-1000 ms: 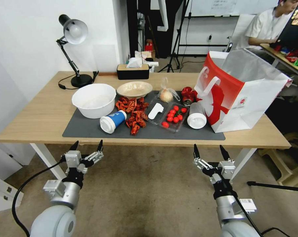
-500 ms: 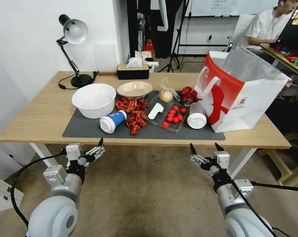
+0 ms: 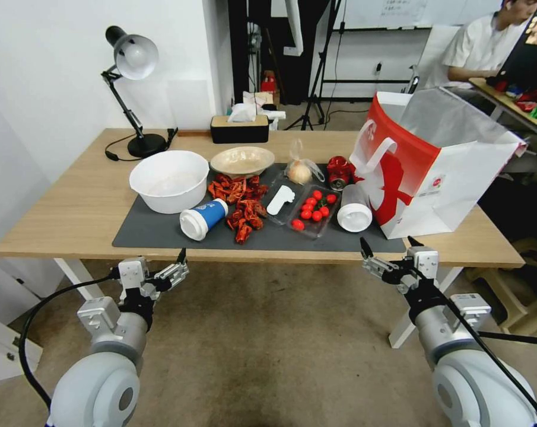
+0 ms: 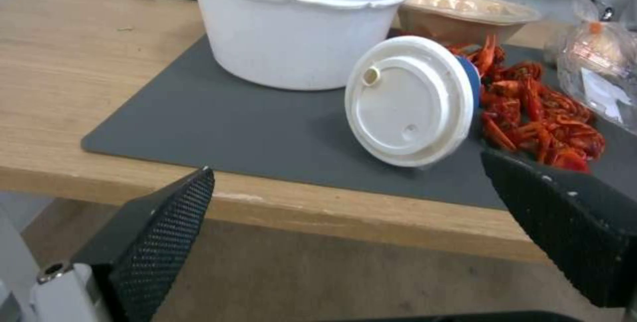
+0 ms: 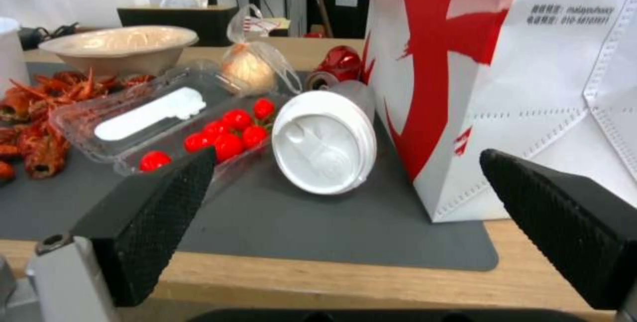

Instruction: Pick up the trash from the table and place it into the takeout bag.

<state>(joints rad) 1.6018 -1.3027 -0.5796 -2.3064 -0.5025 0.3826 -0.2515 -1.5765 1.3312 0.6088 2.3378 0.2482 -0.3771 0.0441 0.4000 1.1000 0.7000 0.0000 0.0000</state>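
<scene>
Two claws, left [image 3: 161, 268] and right [image 3: 391, 255], released; two cups; one takeout bag [image 3: 434, 172].

Black desk lamp [image 3: 132, 71] stands at the far left corner of the tabletop, its cord [image 3: 117, 148] trailing beside the round base. Black tissue box [image 3: 239, 127] with a wooden top sits at the far edge, white tissue poking up. Behind it, dark tripod legs [image 3: 315, 77] and cables on the floor; a second desk [image 3: 505, 101] with red and green clutter stands far right.
</scene>
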